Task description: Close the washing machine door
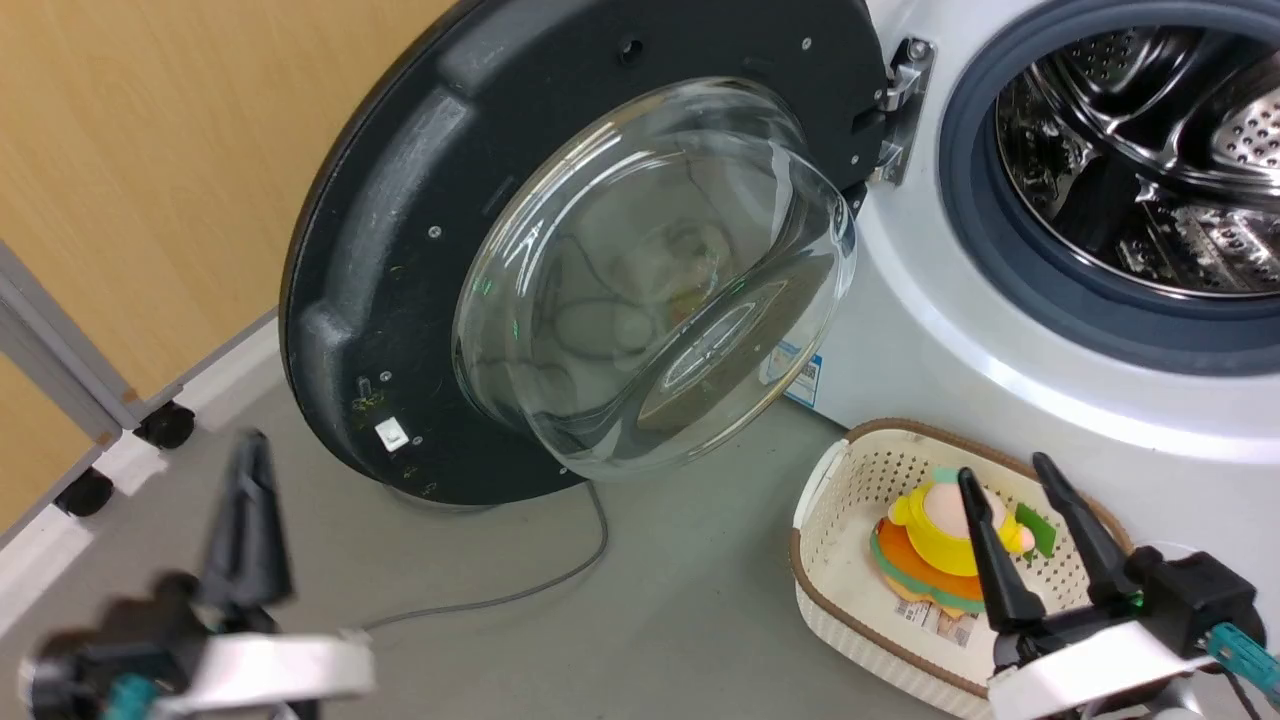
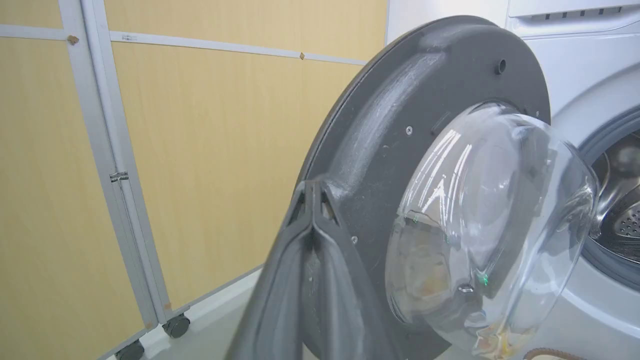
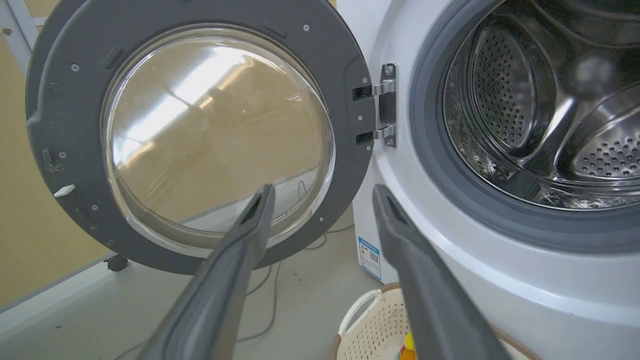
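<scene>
Standing fully open on its hinge [image 1: 905, 100], the washing machine door [image 1: 400, 250] faces the tips of the left fingers [image 2: 312, 200], which are pressed together and hold nothing. The right fingers [image 1: 990, 560], spread well apart and also empty, hang above a cream woven basket [image 1: 840, 615] with a colourful toy [image 1: 940, 525] inside. The step in hand appears to be the approach to the door's free edge. Done well, the left fingers would pass round to the far face of the black rim [image 2: 360, 125], away from the hinge where leverage is best. They would press on plastic rather than the bulging glass bowl [image 1: 650, 280] and follow the arc toward the washing machine [image 1: 950, 350] until the latch catches over the grey gasket [image 1: 975, 230]. The basket, below the right fingers and near the door's likely path, may need watching. A grey cable [image 1: 560, 580] trails over the smooth floor [image 1: 680, 630] between the two sets of fingers. Left of the left fingers, a wood-panel partition [image 1: 150, 150] rides on black castors [image 1: 165, 425].
</scene>
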Controlling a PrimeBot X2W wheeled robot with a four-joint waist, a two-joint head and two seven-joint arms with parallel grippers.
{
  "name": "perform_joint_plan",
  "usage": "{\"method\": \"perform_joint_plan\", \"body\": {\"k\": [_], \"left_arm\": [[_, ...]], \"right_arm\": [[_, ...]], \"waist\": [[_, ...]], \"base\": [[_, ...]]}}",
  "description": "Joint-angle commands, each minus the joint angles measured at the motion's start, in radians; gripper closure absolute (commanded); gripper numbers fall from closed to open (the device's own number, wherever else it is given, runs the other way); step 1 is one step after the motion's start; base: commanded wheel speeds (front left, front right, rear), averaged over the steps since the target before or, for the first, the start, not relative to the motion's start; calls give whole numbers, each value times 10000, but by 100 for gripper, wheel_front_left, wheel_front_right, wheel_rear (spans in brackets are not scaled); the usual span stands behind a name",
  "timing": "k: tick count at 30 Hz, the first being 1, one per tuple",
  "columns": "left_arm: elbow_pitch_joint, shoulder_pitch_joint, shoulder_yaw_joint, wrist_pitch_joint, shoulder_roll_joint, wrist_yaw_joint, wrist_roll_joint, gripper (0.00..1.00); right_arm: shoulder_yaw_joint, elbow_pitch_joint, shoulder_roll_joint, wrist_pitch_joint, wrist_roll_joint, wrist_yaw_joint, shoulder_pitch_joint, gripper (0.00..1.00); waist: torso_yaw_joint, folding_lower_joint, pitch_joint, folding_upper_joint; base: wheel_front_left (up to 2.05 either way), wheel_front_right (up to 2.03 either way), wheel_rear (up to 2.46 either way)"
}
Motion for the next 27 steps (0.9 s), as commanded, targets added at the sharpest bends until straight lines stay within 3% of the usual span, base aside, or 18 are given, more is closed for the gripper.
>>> {"method": "perform_joint_plan", "body": {"k": [1, 9, 12, 16, 27], "left_arm": [[118, -361, 185, -55, 192, -146, -207, 100], [1535, -2647, 1431, 988, 1034, -1032, -2438, 100], [2380, -3529, 1874, 1569, 1186, -1181, -3370, 100], [3609, -4669, 3009, 2749, 862, -997, -5612, 100], [5813, -6423, 4779, 5951, 662, -137, -9490, 100]], "right_arm": [[-70, -94, -54, -45, -8, 8, 120, 0], [-409, -453, -152, -45, -270, 8, 530, 0], [-493, -587, -127, -45, -347, 8, 637, 0], [-401, -674, -185, -45, -502, 8, 625, 0], [-171, -684, -323, -45, -532, 8, 417, 0]], "waist": [[-10, 0, 73, 0], [-28, 0, 392, 0], [-109, 0, 497, 0], [-305, 0, 666, 0], [-694, 0, 959, 0]], "base": [[0, 0, 0], [0, 0, 0], [0, 0, 0], [0, 0, 0], [0, 0, 0]]}}
